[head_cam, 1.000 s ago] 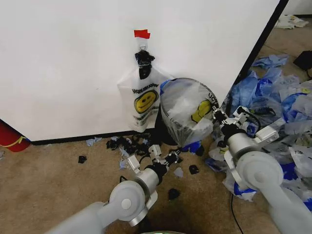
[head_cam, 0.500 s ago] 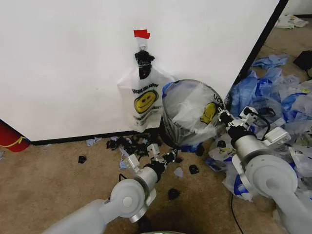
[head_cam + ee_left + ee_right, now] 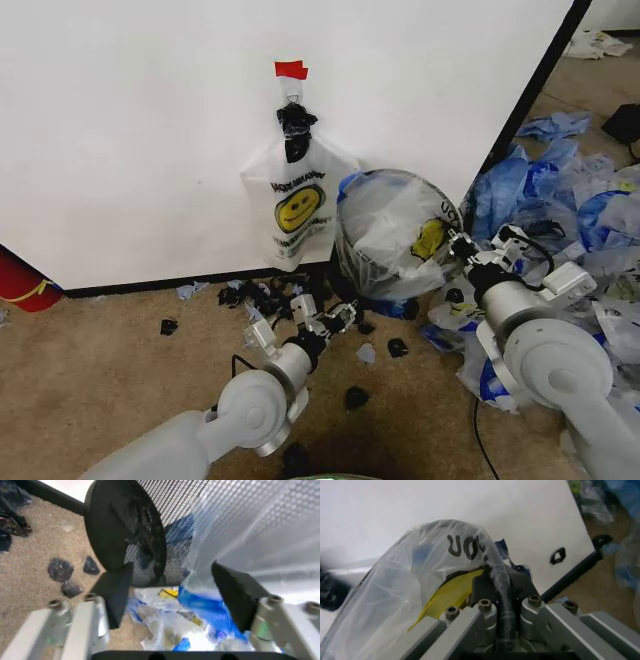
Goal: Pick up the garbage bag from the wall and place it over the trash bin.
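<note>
The right pincer (image 3: 458, 243), clenched on a fold of the garbage bag (image 3: 395, 228), has drawn the film farther across the trash bin (image 3: 131, 536) than a second ago, and the bin has tilted and slid slightly right along the wall (image 3: 130, 130). The left pincer (image 3: 338, 316) has drawn back a little to the left from the bin's base, its jaws released and empty. By my reading the bag now drapes the bin's mouth, though another smiley bag (image 3: 295, 205) hangs on the wall hook.
</note>
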### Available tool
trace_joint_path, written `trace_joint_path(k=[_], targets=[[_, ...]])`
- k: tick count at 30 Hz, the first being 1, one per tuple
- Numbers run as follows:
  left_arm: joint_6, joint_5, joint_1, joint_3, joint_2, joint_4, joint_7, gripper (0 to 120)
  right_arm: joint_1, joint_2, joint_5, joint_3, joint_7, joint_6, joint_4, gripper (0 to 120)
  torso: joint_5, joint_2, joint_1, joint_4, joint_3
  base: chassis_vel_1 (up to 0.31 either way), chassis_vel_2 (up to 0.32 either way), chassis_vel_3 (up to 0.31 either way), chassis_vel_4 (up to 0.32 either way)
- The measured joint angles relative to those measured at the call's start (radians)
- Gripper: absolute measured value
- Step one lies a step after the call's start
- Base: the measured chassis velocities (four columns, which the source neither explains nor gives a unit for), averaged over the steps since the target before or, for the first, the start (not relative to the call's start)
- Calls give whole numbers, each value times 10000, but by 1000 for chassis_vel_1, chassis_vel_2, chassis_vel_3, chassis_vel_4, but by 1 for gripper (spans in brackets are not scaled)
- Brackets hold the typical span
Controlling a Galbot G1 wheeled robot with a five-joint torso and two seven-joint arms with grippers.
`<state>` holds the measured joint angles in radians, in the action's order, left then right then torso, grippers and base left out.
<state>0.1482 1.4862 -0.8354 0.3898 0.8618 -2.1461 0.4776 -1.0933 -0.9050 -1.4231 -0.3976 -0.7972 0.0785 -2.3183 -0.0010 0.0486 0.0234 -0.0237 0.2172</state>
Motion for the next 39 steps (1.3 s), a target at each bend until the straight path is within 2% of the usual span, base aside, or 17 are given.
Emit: trace_joint_path(k=[4, 9, 13, 14, 16, 17, 19, 22, 23, 27, 30, 31, 34, 39], targets=[[-32, -300, -410, -59, -128, -35, 6, 86, 107, -193, -33, -28, 23, -77, 195, 0, -1, 0, 0, 2, 0, 0, 0, 0, 0], [14, -562, -663, -402, -107, -27, 169, 99, 80, -231, 261, 51, 305, -79, 519, 0, -4, 0, 0, 2, 0, 0, 0, 0, 0], [-26, -579, -550, -1593, -402, -341, 370, 100, -142, -238, 2776, 759, 1578, -428, 1516, 0, -3, 0, 0, -2, 0, 0, 0, 0, 0], [-78, -498, -472, -1957, -587, -556, 380, 100, -208, -237, 3839, 1051, 2153, -760, 1908, 0, 3, 0, 1, -1, 1, 0, 0, 0, 0], [-101, -447, -439, -2081, -657, -651, 380, 100, -226, -234, 4224, 1155, 2352, -880, 2044, 0, 6, -1, 1, 0, 1, 0, 0, 0, 0], [-172, -178, -302, -2444, -935, -1039, 378, 100, -260, -199, 5565, 1578, 2992, -1280, 2476, 0, 3, 0, 1, 0, 0, 0, 0, 0, 0], [-228, 133, -144, -2658, -1243, -1467, 379, 99, -226, -145, 6566, 1993, 3436, -1606, 2779, 0, 2, 0, 1, 2, 1, 0, 0, 0, 0], [-373, 386, 72, -2680, -1491, -1952, 413, 88, -74, -61, 7398, 2440, 3868, -1810, 2944, 0, -2, 0, 0, 2, 0, 0, 0, 0, 0], [-373, 386, 72, -2680, -1491, -1952, 413, 88, -74, -61, 7398, 2440, 3868, -1810, 2944, 0, -2, 0, 0, 2, 0, 0, 0, 0, 0], [-479, 541, 627, -2010, -1210, -1969, 463, 72, 185, -79, 8065, 2835, 4273, -1916, 2957, 0, -2, 0, 0, 3, 0, 0, 0, 0, 0], [-501, 381, 1479, -827, -818, -1223, 696, 58, 266, -30, 8512, 3016, 4574, -1964, 2957, 0, -1, 0, 1, -1, 1, 0, 0, 0, 0], [-501, 381, 1479, -827, -818, -1223, 696, 58, 266, -30, 8512, 3016, 4574, -1964, 2957, 0, -1, 0, 1, -1, 1, 0, 0, 0, 0], [-501, 365, 2390, 176, -374, -465, 801, 45, 307, 75, 8892, 3129, 4780, -2018, 3000, 0, 1, 0, 1, -1, 1, 0, 0, 0, 0], [-505, 125, 3125, 861, 55, 321, 1101, 28, 272, 107, 8957, 3110, 4834, -2038, 2943, 0, 3, 0, 1, -1, 1, 0, 0, 0, 0]])
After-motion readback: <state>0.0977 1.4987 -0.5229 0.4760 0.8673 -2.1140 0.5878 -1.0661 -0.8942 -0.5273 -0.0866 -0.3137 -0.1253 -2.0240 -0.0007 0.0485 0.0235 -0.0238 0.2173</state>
